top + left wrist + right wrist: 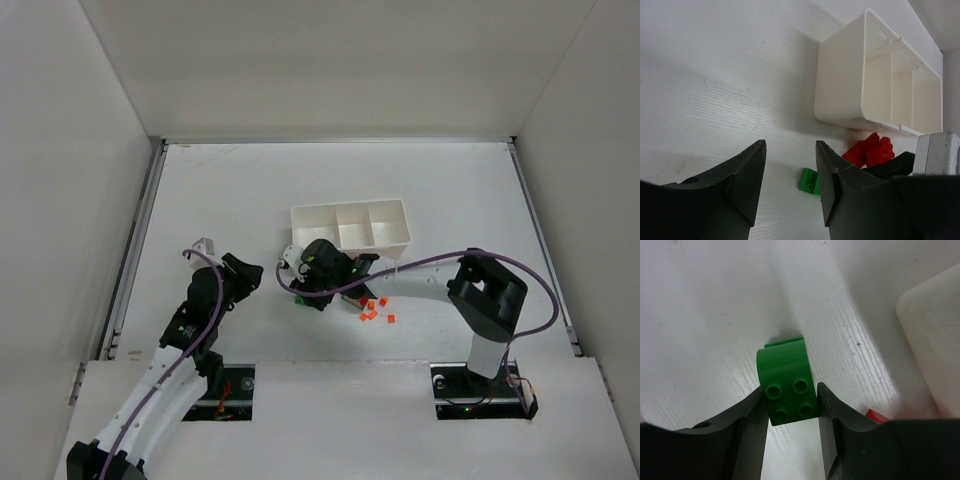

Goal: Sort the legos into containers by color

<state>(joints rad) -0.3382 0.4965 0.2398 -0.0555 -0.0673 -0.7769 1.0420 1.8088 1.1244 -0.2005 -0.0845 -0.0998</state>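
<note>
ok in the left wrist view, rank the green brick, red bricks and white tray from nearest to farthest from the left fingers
1. green brick, low centre, just ahead
2. red bricks, further right
3. white tray, farthest, upper right

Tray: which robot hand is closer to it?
Right. The right gripper sits just in front of the tray's near-left corner, clamped on a green brick; the left gripper hangs open farther off to the tray's left.
</note>
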